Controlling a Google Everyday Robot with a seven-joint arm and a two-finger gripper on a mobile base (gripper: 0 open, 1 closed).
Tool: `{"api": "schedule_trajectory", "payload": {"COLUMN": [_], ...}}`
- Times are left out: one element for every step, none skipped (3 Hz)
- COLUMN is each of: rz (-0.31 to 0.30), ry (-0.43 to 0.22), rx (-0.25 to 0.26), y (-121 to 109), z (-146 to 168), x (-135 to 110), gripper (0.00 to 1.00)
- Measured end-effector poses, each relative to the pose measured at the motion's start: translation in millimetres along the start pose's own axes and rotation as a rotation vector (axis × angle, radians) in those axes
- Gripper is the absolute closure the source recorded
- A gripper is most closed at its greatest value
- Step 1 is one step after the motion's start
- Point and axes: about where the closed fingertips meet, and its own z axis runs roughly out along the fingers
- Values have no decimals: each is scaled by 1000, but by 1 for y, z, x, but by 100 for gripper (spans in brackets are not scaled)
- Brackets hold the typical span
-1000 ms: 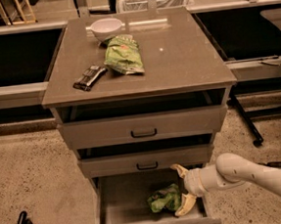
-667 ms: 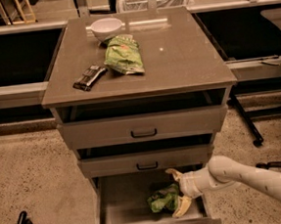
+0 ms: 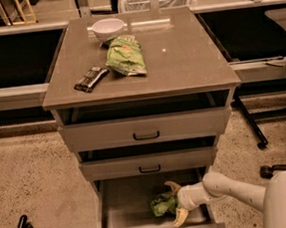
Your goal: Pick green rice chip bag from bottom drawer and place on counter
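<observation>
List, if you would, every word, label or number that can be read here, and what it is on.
No text can be read.
Pale green bag on the counter: red logo, too blurred.
Dark wrapper beside it: light marks, too small.
Green rice chip bag in the drawer, between the open gripper's fingers: marks unreadable.

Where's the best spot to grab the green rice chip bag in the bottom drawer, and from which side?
Likely its puffy middle, from the side facing the open gripper: the green rice chip bag lies crumpled on the drawer floor, between the jaws.
</observation>
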Motion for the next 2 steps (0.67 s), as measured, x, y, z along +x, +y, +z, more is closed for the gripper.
{"api": "schedule_trajectory", "payload": {"rz": [-11,-31], "ry": [23,59], "rx": [27,49], "y": [-5,-16], "z": [19,41], "x": [16,32], "gripper": [0,5]}}
